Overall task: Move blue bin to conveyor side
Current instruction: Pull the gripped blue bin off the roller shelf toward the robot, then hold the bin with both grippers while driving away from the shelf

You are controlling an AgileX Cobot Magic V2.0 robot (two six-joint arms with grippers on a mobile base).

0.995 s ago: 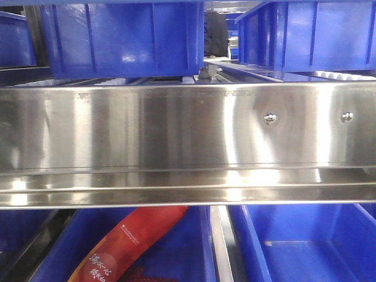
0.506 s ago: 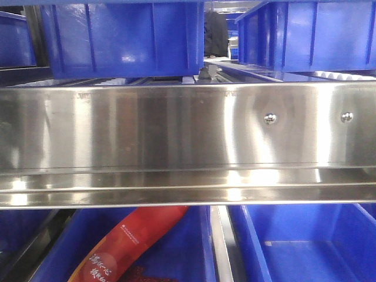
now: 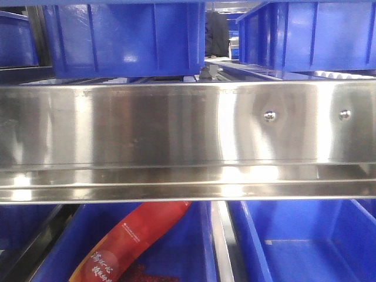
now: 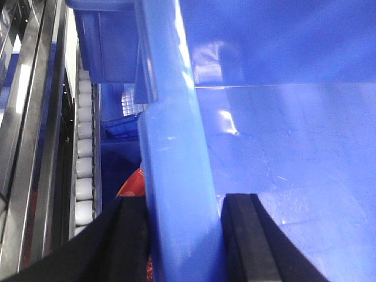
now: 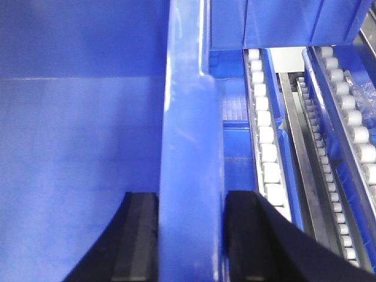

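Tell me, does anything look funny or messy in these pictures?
Only one thing: a red packet lies slanted in a lower storage bin under the steel rack. Nothing looks spilled or broken.

The left gripper (image 4: 185, 200) has two matte black fingers (image 4: 244, 235) with flat tops, thick squared pads and a fine lengthwise seam. The right gripper (image 5: 192, 197) looks alike: black fingers (image 5: 138, 235) that broaden towards the base, with gently curved outer edges.

The left end effector (image 4: 183, 202) and right end effector (image 5: 191, 200) clamp opposite rims of the bin (image 4: 282, 117), roller tracks (image 5: 265, 147) flanking outside.
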